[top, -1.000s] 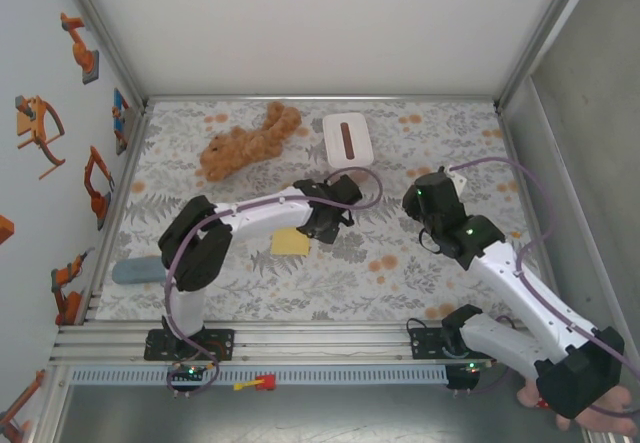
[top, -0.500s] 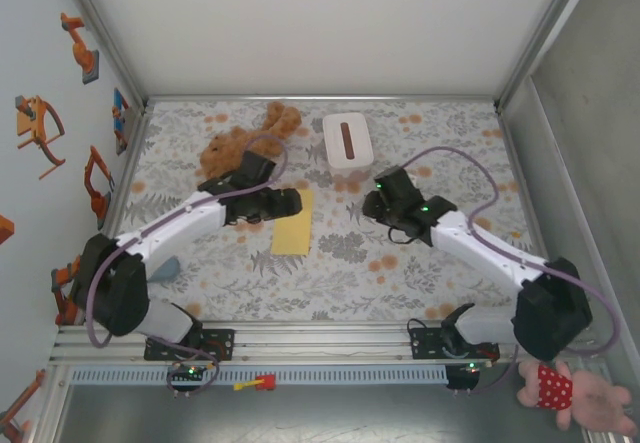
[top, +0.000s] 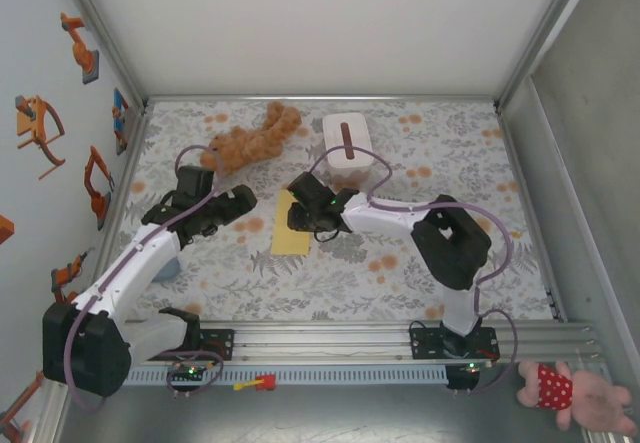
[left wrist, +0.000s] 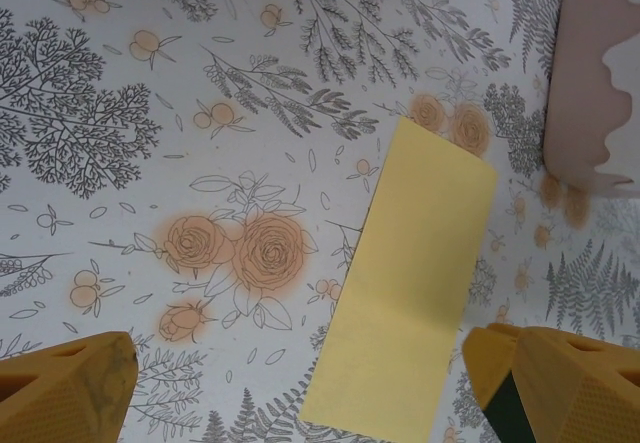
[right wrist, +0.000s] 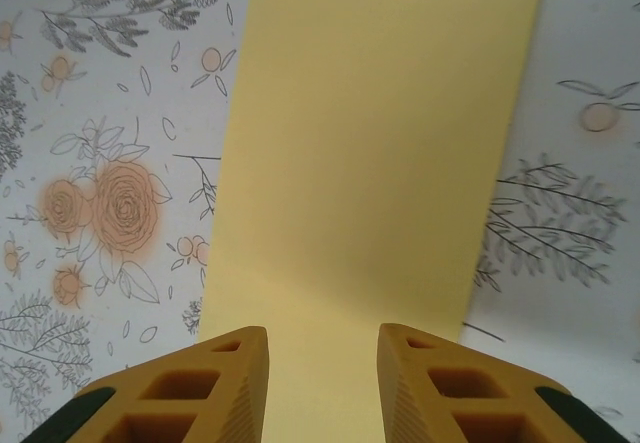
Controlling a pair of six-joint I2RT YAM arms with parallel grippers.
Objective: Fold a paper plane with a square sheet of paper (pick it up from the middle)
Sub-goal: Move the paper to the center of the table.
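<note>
L tool (top: 238,208) is spread wide, just left of the paper, holding nothing. The square sheet of paper (top: 291,241) lies flat mid-surface (top: 420,153) as a narrow strip, looks halved, so prob. early folding. Next move likely needs one tool pinning and one lifting an edge. R tool (right wrist: 322,351) sits over the strip, fingers partly apart, nothing pinched. The wrist cam shows that gap; from the top cam the arm hides it.

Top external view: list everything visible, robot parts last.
pale-yellow folded paper strip: 1, yellow, flat at table centre
brown plush toy: 1, brown, far left-centre
white rectangular box with brown slot: 1, white, far centre
pink plush toy in red dress: 1, pink, off-table, near right
grey-blue object: 1, grey-blue, left edge beside left arm
left end effector: 1, black, open, left of paper
right end effector: 1, black, jaws apart, over paper
</note>
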